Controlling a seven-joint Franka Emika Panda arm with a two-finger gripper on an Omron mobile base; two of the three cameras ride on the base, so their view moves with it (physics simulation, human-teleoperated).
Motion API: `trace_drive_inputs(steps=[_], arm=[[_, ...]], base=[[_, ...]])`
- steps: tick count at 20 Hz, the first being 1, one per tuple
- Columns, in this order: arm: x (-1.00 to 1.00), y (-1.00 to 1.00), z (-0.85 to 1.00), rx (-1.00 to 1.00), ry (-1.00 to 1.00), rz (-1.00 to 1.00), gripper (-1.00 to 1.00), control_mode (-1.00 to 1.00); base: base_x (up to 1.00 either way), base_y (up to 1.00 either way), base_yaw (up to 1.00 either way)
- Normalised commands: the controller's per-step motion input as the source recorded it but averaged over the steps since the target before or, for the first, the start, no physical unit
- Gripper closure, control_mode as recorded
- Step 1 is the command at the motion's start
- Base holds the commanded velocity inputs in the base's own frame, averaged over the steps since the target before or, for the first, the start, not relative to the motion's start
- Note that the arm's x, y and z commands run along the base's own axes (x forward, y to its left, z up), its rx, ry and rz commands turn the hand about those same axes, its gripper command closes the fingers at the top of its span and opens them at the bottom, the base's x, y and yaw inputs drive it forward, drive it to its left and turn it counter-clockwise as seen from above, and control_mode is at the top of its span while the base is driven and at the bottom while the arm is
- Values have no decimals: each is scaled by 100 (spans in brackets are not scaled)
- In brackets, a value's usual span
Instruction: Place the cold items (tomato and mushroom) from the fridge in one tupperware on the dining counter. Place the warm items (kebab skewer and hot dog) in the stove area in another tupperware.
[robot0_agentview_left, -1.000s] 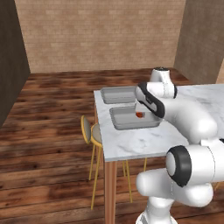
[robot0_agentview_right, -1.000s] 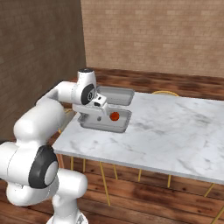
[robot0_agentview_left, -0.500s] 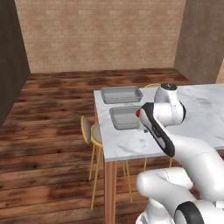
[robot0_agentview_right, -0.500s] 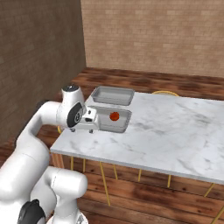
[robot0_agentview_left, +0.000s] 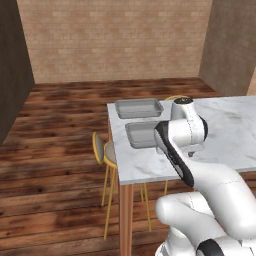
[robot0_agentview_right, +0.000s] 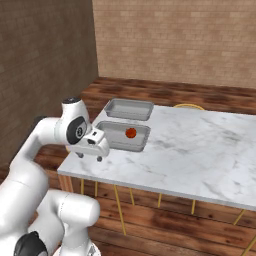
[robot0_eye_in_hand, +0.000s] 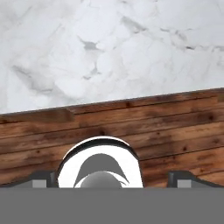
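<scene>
The tomato (robot0_agentview_right: 130, 132) lies in the nearer tupperware (robot0_agentview_right: 113, 142) on the dining counter (robot0_agentview_right: 190, 150). The second tupperware (robot0_agentview_right: 129, 109) stands just behind it with nothing inside. My gripper (robot0_agentview_right: 90, 157) hangs open with nothing between its fingers over the counter's near left corner, just in front of the nearer tray. In the hand view the fingertips (robot0_eye_in_hand: 41, 178) stand wide apart over the counter's edge (robot0_eye_in_hand: 109, 103) and the wooden floor. From the left, both trays (robot0_agentview_left: 139, 107) (robot0_agentview_left: 140, 136) show, with my arm covering part of the nearer one. Mushroom, kebab skewer, hot dog and fridge are out of view.
A yellow-framed stool (robot0_agentview_left: 102, 150) stands at the counter's left end and another stool's back (robot0_agentview_right: 187, 106) rises behind the far side. Wooden floor (robot0_agentview_left: 60, 150) lies all around, with brick walls behind. The marble to the right of the trays is bare.
My gripper has drawn back from above the nearer tray to the counter's near left corner, still open. The tomato stays in the tray.
</scene>
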Motion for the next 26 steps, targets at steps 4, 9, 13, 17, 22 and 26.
trace_drive_inputs(steps=[4,9,13,17,22,26], arm=[[-78,-4,-13,32,-5,-16,-100,-100],[-7,0,-8,2,0,0,-100,-100],[0,0,0,0,0,0,-100,-100],[0,0,0,0,0,0,-100,-100],[-2,-2,0,0,0,-1,-100,100],[0,0,0,0,0,0,-100,100]], base=[[0,0,0],[0,0,0],[0,0,0],[0,0,0],[-23,-3,-41],[-6,-14,-80]])
